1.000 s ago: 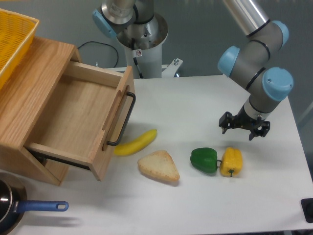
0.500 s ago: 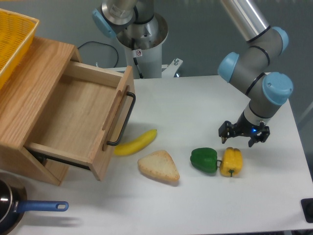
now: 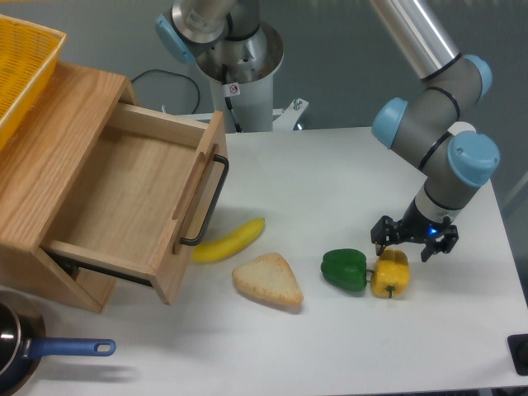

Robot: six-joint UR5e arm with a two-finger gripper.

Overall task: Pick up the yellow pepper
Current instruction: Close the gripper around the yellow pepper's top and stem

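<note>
The yellow pepper (image 3: 390, 275) is small, glossy and lobed, and lies on the white table at the right, touching the green bell pepper (image 3: 344, 270) on its left. My gripper (image 3: 412, 243) hangs just above the yellow pepper's far end, its two dark fingers spread wide to either side. It is open and holds nothing. The fingertips are close over the pepper's top; I cannot tell if they touch it.
A yellow banana (image 3: 229, 240) and a slice of bread (image 3: 267, 280) lie left of the peppers. A wooden box with its drawer (image 3: 136, 198) pulled open fills the left side. A blue-handled pan (image 3: 49, 350) sits at the bottom left, a yellow basket (image 3: 21, 66) at the top left.
My gripper has moved almost level, from just beyond the yellow pepper to just over it. Its fingers stay open. The objects have not moved.
</note>
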